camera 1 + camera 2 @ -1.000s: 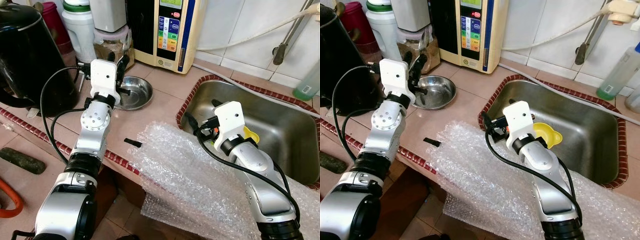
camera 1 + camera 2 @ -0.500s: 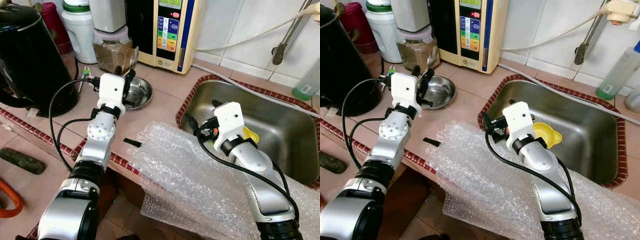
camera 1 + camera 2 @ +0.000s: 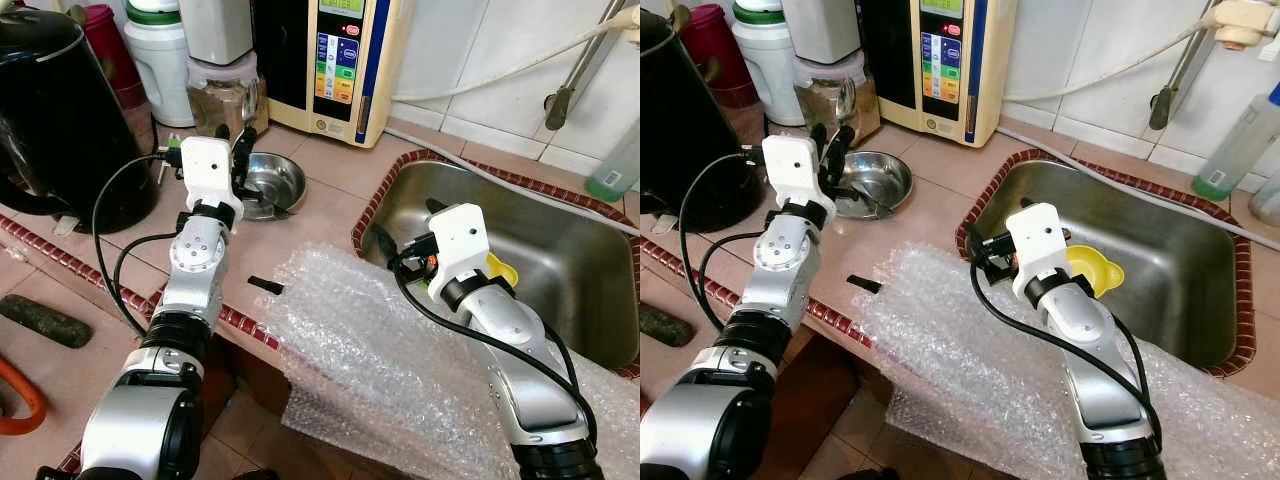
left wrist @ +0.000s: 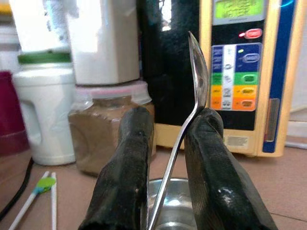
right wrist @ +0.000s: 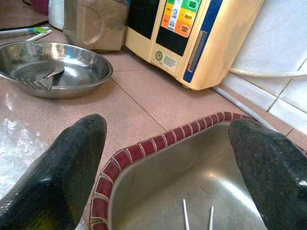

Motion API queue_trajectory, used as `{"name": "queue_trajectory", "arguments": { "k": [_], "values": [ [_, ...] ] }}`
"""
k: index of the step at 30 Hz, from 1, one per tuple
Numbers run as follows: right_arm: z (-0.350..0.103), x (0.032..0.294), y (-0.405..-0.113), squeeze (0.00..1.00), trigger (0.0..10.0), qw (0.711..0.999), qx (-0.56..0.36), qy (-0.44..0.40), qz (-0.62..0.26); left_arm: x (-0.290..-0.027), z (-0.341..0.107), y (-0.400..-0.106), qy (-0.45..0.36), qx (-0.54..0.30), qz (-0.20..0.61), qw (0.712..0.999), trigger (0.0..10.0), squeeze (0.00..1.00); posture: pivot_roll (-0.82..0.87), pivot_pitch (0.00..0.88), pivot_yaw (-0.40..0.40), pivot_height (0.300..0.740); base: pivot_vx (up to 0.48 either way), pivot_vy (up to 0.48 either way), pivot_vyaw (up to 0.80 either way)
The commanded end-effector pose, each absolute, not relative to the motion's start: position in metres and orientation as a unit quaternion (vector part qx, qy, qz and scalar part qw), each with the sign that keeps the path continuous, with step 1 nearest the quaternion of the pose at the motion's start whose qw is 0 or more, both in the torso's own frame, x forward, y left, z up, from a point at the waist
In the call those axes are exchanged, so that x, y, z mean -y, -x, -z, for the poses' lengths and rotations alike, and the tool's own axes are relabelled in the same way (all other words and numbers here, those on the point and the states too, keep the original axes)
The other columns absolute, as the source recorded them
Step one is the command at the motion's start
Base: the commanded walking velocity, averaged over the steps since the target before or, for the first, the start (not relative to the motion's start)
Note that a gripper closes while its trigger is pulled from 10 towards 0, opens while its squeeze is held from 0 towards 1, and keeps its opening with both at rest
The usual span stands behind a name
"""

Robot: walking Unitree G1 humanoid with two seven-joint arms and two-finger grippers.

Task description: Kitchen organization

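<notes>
"beauty" on water ionizer [image 5: 192, 28] button – rest illegible

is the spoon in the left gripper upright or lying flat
Upright: the spoon stands between the left gripper's fingers, bowl end up, above the steel bowl.

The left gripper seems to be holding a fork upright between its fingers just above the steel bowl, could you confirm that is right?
Not quite: the left gripper holds a spoon, not a fork. The left wrist view shows its rounded bowl standing upright between the fingers, above the steel bowl. The fork lies inside that bowl.
</notes>
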State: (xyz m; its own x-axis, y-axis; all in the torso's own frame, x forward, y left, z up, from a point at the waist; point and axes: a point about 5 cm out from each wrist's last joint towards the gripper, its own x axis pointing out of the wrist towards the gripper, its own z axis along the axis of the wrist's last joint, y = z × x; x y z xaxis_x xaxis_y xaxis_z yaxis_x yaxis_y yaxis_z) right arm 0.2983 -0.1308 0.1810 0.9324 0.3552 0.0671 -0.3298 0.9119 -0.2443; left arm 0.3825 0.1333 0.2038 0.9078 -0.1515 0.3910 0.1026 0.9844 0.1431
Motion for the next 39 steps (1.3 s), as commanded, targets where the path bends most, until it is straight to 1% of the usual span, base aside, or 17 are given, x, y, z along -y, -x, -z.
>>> {"name": "queue_trajectory", "arguments": {
  "k": [1, 2, 3, 4, 5, 9, 13, 18, 21, 23, 28, 30, 31, 33, 34, 35, 39],
  "values": [
    [-0.184, 0.133, -0.298, 0.00, 10.0, 0.977, 0.061, 0.112, -0.169, -0.122, -0.212, -0.378, -0.092, 0.236, 0.096, 0.962, 0.0, 0.00, -0.03, 0.086, -0.019, 0.740, 0.000, 0.000, 0.00],
    [-0.192, 0.132, -0.299, 0.00, 10.0, 0.978, 0.078, 0.096, -0.165, -0.107, -0.213, -0.371, -0.118, 0.260, 0.134, 0.949, 0.0, 0.00, -0.03, 0.086, -0.019, 0.740, 0.000, 0.000, 0.00],
    [-0.197, 0.132, -0.300, 0.00, 10.0, 0.979, 0.088, 0.081, -0.163, -0.100, -0.211, -0.368, -0.124, 0.265, 0.154, 0.944, 0.0, 0.00, -0.02, 0.085, -0.020, 0.740, 0.000, 0.000, 0.00],
    [-0.206, 0.133, -0.301, 0.00, 10.0, 0.982, 0.103, 0.039, -0.155, -0.088, -0.202, -0.360, -0.124, 0.261, 0.197, 0.937, 0.0, 0.00, -0.02, 0.085, -0.020, 0.740, 0.000, 0.000, 0.00],
    [-0.206, 0.133, -0.301, 0.00, 10.0, 0.982, 0.103, 0.039, -0.155, -0.088, -0.202, -0.360, -0.124, 0.261, 0.197, 0.937, 0.0, 0.00, -0.02, 0.085, -0.020, 0.740, 0.000, 0.000, 0.00],
    [-0.217, 0.141, -0.305, 0.00, 10.0, 0.982, 0.109, -0.054, -0.141, -0.062, -0.186, -0.341, -0.104, 0.255, 0.292, 0.916, 0.0, 0.00, -0.03, 0.086, -0.024, 0.740, 0.000, 0.000, 0.00],
    [-0.218, 0.147, -0.306, 0.00, 10.0, 0.980, 0.108, -0.099, -0.132, -0.050, -0.180, -0.332, -0.118, 0.254, 0.326, 0.903, 0.0, 0.00, -0.03, 0.086, -0.028, 0.740, 0.000, 0.000, 0.00],
    [-0.222, 0.149, -0.307, 0.00, 10.0, 0.975, 0.099, -0.149, -0.131, -0.037, -0.168, -0.320, -0.168, 0.253, 0.374, 0.876, 0.0, 0.00, -0.03, 0.087, -0.024, 0.740, 0.000, 0.000, 0.00],
    [-0.223, 0.146, -0.305, 0.00, 10.0, 0.969, 0.092, -0.179, -0.146, -0.033, -0.167, -0.319, -0.156, 0.245, 0.383, 0.877, 0.0, 0.00, -0.04, 0.087, -0.023, 0.740, 0.000, 0.000, 0.00],
    [-0.223, 0.143, -0.303, 0.00, 10.0, 0.961, 0.087, -0.207, -0.163, -0.028, -0.165, -0.318, -0.172, 0.237, 0.393, 0.872, 0.0, 0.00, -0.03, 0.089, -0.021, 0.740, 0.000, 0.000, 0.00],
    [-0.231, 0.136, -0.299, 0.00, 10.0, 0.941, 0.094, -0.259, -0.198, -0.028, -0.158, -0.321, -0.196, 0.218, 0.382, 0.876, 0.0, 0.00, -0.03, 0.090, -0.018, 0.740, 0.000, 0.000, 0.00],
    [-0.230, 0.137, -0.298, 0.00, 10.0, 0.943, 0.089, -0.247, -0.204, -0.031, -0.157, -0.325, -0.184, 0.208, 0.368, 0.887, 0.0, 0.00, -0.03, 0.091, -0.016, 0.740, 0.000, 0.000, 0.00],
    [-0.228, 0.139, -0.297, 0.00, 10.0, 0.945, 0.088, -0.244, -0.199, -0.035, -0.159, -0.330, -0.150, 0.194, 0.349, 0.905, 0.0, 0.00, -0.03, 0.091, -0.016, 0.740, 0.000, 0.000, 0.00],
    [-0.227, 0.141, -0.297, 0.00, 10.0, 0.946, 0.088, -0.245, -0.196, -0.036, -0.159, -0.332, -0.123, 0.184, 0.340, 0.914, 0.0, 0.00, -0.03, 0.091, -0.016, 0.740, 0.000, 0.000, 0.00],
    [-0.227, 0.142, -0.296, 0.00, 10.0, 0.946, 0.089, -0.245, -0.193, -0.038, -0.160, -0.335, -0.087, 0.168, 0.333, 0.924, 0.0, 0.00, -0.03, 0.092, -0.015, 0.740, 0.000, 0.000, 0.00],
    [-0.228, 0.141, -0.296, 0.00, 10.0, 0.944, 0.090, -0.249, -0.195, -0.036, -0.161, -0.335, -0.046, 0.153, 0.346, 0.924, 0.0, 0.00, -0.03, 0.091, -0.013, 0.740, 0.000, 0.000, 0.00],
    [-0.230, 0.135, -0.293, 0.00, 10.0, 0.934, 0.096, -0.259, -0.227, -0.025, -0.164, -0.330, 0.035, 0.126, 0.393, 0.910, 0.0, 0.00, -0.03, 0.090, -0.011, 0.740, 0.000, 0.000, 0.00]
  ]
}}
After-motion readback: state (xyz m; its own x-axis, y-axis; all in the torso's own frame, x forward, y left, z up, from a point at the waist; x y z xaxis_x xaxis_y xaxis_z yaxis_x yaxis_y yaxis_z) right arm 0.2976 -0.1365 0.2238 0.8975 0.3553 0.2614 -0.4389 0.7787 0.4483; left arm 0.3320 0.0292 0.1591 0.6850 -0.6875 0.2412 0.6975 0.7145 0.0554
